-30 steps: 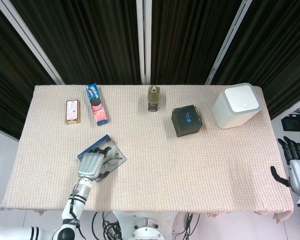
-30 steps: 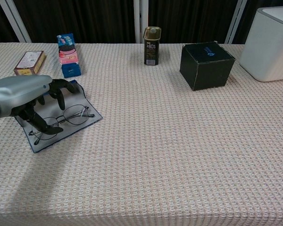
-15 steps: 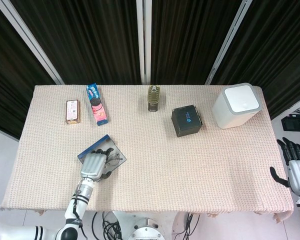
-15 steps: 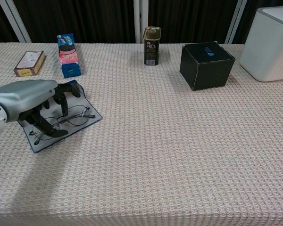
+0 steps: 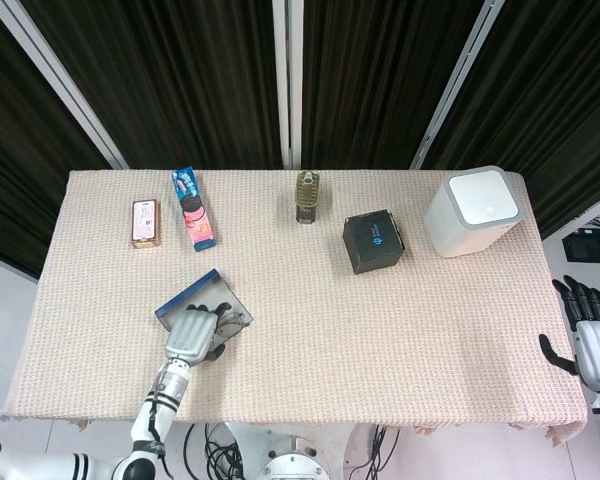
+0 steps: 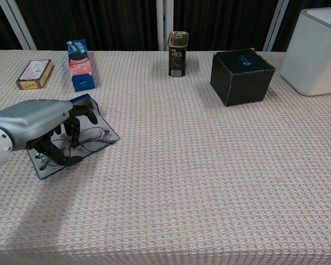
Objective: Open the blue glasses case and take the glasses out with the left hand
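The blue glasses case (image 6: 51,168) lies open and flat near the table's front left, its blue rim (image 5: 192,293) showing in the head view. The wire-framed glasses (image 6: 94,137) rest on it, one lens sticking out to the right of my left hand (image 6: 36,122). That hand (image 5: 190,336) covers the other lens, its fingers and thumb curled around the frame and gripping it. The glasses (image 5: 236,322) sit low on the case. My right hand (image 5: 592,335) hangs beyond the table's right edge, fingers apart, holding nothing.
Along the back stand a small brown box (image 6: 35,74), a blue and pink biscuit pack (image 6: 80,64), an olive tin (image 6: 177,53), a black box (image 6: 241,75) and a white bin (image 6: 319,51).
My left hand has slid right over the case and its fingers have curled tighter around the glasses. The glasses have shifted slightly right with it. The right hand has barely moved.
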You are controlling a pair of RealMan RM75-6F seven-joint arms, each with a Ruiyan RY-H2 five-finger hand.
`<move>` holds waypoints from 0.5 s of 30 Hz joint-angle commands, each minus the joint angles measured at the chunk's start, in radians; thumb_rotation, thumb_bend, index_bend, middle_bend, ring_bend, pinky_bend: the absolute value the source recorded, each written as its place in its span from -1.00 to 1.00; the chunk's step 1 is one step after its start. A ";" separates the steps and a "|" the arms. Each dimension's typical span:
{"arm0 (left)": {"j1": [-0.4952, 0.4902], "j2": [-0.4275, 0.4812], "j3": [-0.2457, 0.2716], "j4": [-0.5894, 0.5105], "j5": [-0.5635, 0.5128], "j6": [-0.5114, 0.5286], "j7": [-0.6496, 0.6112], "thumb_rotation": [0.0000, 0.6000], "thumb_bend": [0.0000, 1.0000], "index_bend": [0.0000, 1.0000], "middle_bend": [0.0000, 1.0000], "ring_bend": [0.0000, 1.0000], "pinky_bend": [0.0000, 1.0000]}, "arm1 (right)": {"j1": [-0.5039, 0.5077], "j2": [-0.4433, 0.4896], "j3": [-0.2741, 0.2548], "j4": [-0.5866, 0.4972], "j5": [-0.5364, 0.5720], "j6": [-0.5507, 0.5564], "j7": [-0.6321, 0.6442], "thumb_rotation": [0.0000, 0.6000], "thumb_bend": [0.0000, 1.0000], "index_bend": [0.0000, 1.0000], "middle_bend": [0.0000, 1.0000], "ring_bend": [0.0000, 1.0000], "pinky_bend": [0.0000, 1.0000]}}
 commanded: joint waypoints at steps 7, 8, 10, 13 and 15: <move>0.004 0.001 0.007 0.010 0.017 -0.008 -0.009 1.00 -0.38 -0.47 0.17 -0.13 -0.19 | 0.002 0.000 0.000 -0.006 0.001 -0.003 -0.008 1.00 -0.35 -1.00 -1.00 -1.00 -1.00; 0.005 0.000 0.008 0.012 0.021 -0.008 -0.011 1.00 -0.36 -0.45 0.19 -0.12 -0.18 | 0.002 0.000 0.000 -0.006 0.001 -0.004 -0.009 1.00 -0.35 -1.00 -1.00 -1.00 -1.00; 0.007 -0.002 0.010 0.017 0.029 -0.008 -0.016 1.00 -0.33 -0.43 0.22 -0.08 -0.16 | 0.002 0.001 -0.001 -0.008 0.001 -0.004 -0.010 1.00 -0.35 -1.00 -1.00 -1.00 -1.00; 0.009 -0.002 0.013 0.022 0.034 -0.013 -0.023 1.00 -0.33 -0.41 0.29 -0.02 -0.13 | 0.002 0.001 -0.001 -0.010 0.001 -0.005 -0.012 1.00 -0.35 -1.00 -1.00 -1.00 -1.00; 0.011 -0.003 0.014 0.026 0.042 -0.014 -0.029 1.00 -0.33 -0.40 0.34 0.02 -0.10 | 0.002 0.002 -0.001 -0.010 0.001 -0.005 -0.012 1.00 -0.35 -1.00 -1.00 -1.00 -1.00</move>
